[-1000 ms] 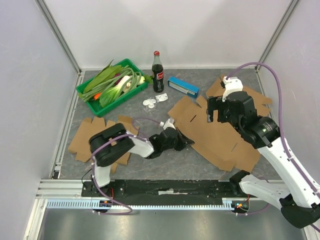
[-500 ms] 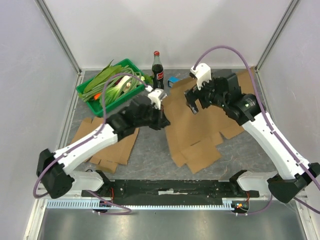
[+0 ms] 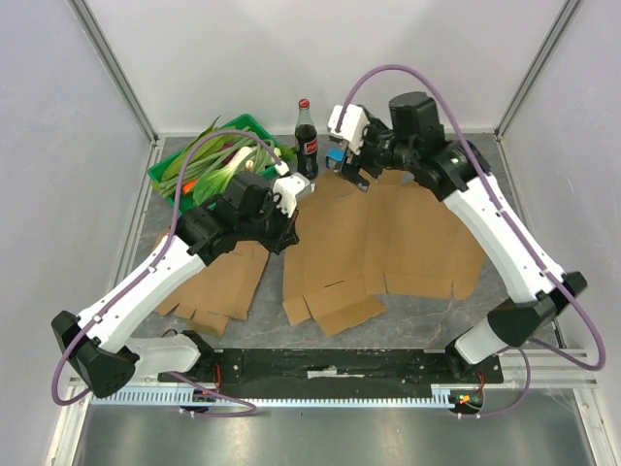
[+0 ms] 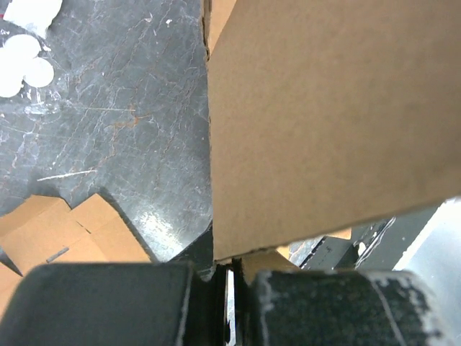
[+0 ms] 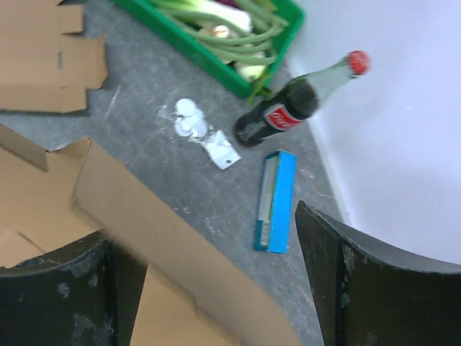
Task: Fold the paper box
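The flat brown cardboard box blank (image 3: 388,243) is held up unfolded over the middle of the table. My left gripper (image 3: 288,231) is at its left edge. In the left wrist view the gripper (image 4: 232,277) is shut on the edge of a cardboard panel (image 4: 324,122), which rises in front of the camera. My right gripper (image 3: 347,173) hovers over the blank's far left corner. In the right wrist view it (image 5: 198,238) is wide open, with a raised cardboard flap (image 5: 166,231) between the fingers and not pinched.
A second cardboard blank (image 3: 209,282) lies at the left. At the back are a green tray (image 3: 167,181) of vegetables, a cola bottle (image 3: 307,141), a blue box (image 5: 277,202) and white scraps (image 5: 191,126). Side walls stand close on both sides.
Both arms have swung toward the back middle of the table. The cardboard blank has been dragged left and lifted and turned, with my left gripper holding its left edge.
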You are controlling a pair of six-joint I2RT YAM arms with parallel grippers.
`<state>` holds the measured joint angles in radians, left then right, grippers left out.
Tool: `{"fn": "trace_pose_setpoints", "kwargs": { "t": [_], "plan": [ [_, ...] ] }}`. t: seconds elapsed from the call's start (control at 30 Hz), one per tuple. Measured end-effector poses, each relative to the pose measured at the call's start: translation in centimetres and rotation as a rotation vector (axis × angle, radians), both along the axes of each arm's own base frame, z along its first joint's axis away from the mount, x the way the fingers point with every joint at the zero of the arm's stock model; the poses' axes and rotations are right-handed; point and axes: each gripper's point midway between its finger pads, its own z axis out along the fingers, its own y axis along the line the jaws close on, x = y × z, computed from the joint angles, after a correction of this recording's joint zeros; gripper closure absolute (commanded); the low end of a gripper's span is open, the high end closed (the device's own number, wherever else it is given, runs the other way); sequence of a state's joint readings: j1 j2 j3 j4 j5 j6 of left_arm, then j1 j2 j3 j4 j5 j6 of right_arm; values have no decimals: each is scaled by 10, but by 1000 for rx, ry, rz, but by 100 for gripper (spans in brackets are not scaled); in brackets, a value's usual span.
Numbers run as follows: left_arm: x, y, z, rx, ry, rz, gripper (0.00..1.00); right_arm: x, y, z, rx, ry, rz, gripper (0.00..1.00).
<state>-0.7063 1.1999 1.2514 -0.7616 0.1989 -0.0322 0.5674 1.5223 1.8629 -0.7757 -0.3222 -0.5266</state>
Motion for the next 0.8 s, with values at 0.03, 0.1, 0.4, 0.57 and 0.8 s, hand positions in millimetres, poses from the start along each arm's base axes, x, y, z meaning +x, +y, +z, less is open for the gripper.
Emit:
{"fn": "trace_pose_setpoints", "kwargs": {
  "t": [0.03,0.1,0.4,0.57,0.8],
  "plan": [
    [-1,0,1,7,-5,-15,98,3,3,-9,-19,15,15,24],
    [-2,1,4,20,-15,-39,98,3,12,-28,-47,58,68,43],
    [16,22,26,52,-124,67,37,-10,20,-29,25,105,139,100],
    [21,70,80,-145,-325,352,21,-5,-6,-6,221,146,6,100],
    [-2,127,111,-403,-426,614,21,27,-84,19,455,187,-230,100]
  ]
}}
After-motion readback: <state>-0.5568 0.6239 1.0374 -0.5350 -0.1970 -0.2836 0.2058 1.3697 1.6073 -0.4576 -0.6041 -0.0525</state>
